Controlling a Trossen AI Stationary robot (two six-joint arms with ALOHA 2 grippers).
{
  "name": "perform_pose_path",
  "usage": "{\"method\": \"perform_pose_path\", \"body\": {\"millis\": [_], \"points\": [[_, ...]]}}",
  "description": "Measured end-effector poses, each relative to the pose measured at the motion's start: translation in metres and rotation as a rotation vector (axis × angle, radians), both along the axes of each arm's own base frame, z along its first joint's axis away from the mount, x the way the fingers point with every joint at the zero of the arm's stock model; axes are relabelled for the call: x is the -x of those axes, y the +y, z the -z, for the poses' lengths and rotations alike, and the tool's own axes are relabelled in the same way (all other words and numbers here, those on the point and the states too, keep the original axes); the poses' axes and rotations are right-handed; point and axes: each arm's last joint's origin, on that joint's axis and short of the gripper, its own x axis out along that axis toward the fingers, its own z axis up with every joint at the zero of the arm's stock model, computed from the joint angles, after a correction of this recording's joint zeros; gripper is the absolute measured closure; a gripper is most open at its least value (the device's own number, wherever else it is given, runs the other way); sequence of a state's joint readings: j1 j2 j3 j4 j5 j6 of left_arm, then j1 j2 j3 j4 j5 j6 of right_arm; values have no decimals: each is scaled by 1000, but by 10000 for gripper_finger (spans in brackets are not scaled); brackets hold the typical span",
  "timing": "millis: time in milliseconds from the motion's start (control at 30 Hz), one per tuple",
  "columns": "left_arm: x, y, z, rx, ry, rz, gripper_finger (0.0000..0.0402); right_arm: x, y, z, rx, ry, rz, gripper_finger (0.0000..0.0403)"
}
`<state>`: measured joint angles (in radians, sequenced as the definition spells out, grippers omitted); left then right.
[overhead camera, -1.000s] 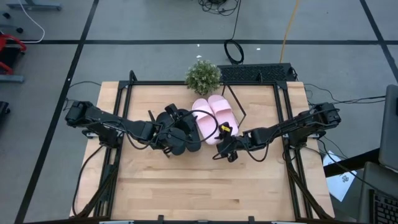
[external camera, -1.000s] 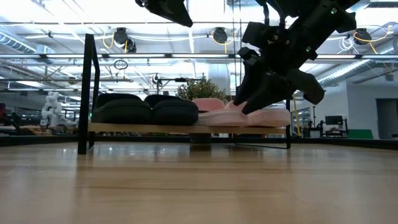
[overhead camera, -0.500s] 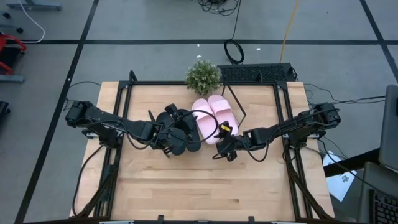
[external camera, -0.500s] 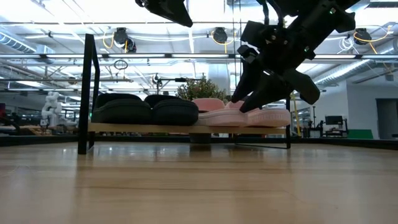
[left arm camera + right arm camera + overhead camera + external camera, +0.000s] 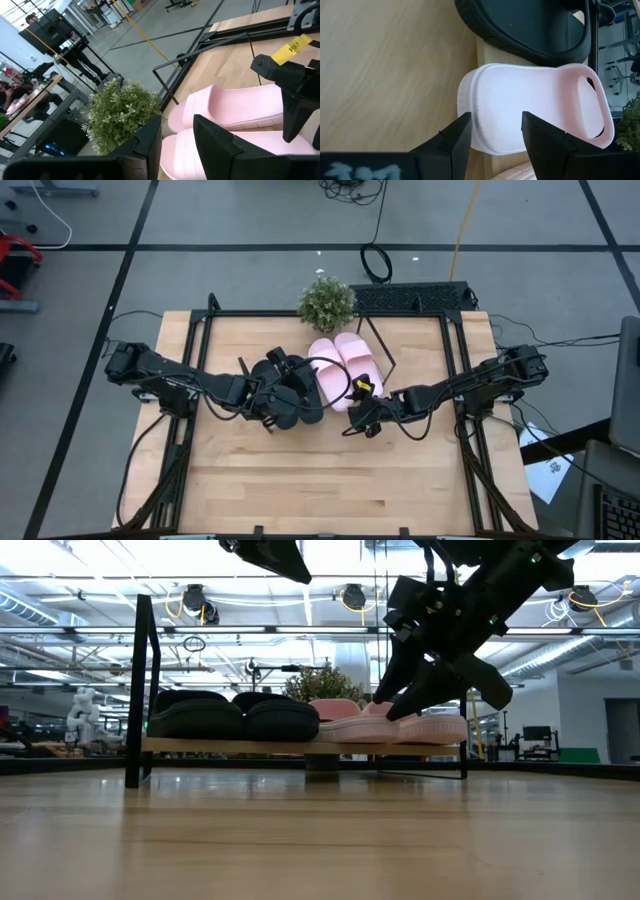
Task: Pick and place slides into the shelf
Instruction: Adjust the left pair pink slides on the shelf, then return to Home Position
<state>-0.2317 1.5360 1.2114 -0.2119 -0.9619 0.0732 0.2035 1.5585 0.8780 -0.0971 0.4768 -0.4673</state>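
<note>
All 4 slides sit on the shelf point(image 5: 300, 746) at table's far edge: black pair point(image 5: 235, 712), pink pair point(image 5: 345, 366). Your right gripper point(image 5: 362, 420) hangs jaws apart, empty, just off pink heel; long axis slants down to the left. Left gripper point(image 5: 175, 145) parted over black pair.

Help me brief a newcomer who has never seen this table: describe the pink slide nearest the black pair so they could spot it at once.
Start at the low wooden shelf with black rod ends, in front of the small green plant. Four slides sit on it in a row: two black slides, then two pink. The one you want is the inner pink slide, right beside a black one, with the right gripper open just above its heel end.
</note>
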Motion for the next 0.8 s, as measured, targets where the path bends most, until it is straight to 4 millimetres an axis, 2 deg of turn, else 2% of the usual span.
{"method": "perform_pose_path", "body": {"millis": [267,433,600,700,800], "points": [[0,0,1,-17,24,6,282,0,7,-2,25,-18,-20,238],[2,-4,0,-46,54,26,282,7,21,-14,15,-57,-70,238],[17,-10,-18,-52,18,57,282,24,32,-43,44,-164,-65,238],[38,-15,-41,-35,-47,87,282,41,37,-69,68,-284,7,238],[71,-21,-63,-23,-86,118,282,66,38,-97,86,-403,84,238]]}}
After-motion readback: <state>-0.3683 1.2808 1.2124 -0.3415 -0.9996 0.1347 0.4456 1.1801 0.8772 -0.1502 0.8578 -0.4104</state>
